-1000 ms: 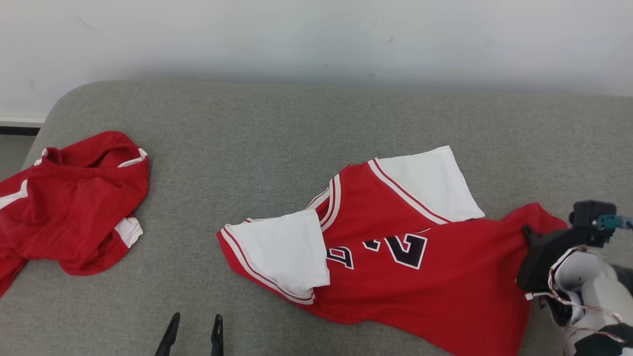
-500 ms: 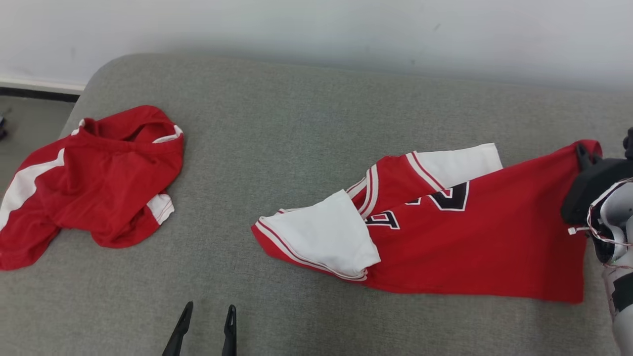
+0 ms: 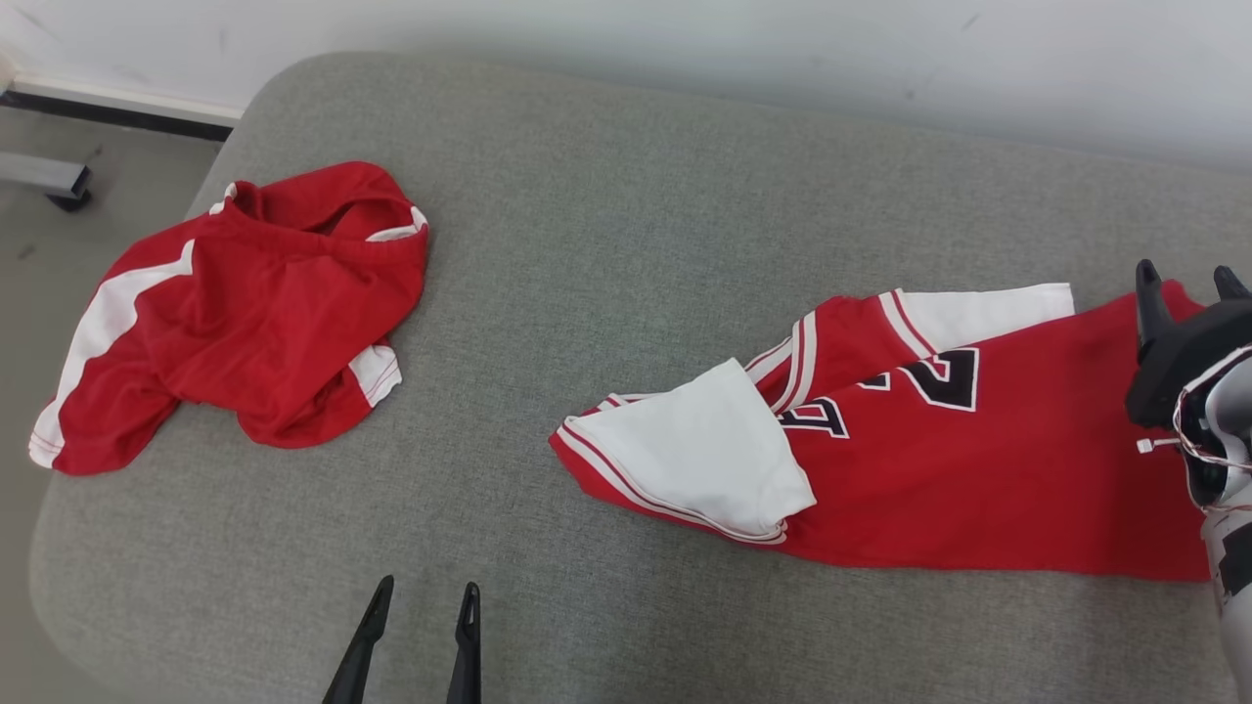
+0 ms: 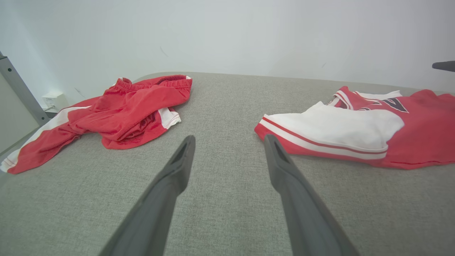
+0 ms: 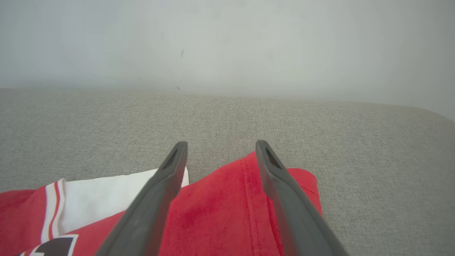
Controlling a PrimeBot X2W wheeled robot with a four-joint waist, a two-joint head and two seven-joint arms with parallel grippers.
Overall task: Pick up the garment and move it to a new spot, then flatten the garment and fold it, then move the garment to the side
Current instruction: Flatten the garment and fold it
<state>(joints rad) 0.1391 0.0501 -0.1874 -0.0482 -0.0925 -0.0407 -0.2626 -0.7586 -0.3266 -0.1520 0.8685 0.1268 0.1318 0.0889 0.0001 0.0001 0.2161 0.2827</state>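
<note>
Released within the last second, the red jersey [image 3: 978, 479] lies drawn out long, the right gripper [image 3: 1185, 284] poised over its hem with fingers now spread, gripping nothing. On the grey cushion [image 3: 626, 196] the jersey sits toward 4 o'clock, its long axis running 9 to 3, collar at 9. A second red garment [image 3: 264, 303] lies crumpled at 10. A white sleeve [image 3: 704, 450] folds across the chest beside a black, white-edged "2" [image 3: 941, 376]. At 7, the left gripper [image 3: 427, 587] stands parted, empty.

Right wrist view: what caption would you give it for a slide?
Right gripper, jaws open, over the hem corner of a red jersey on a grey cushion.
</note>
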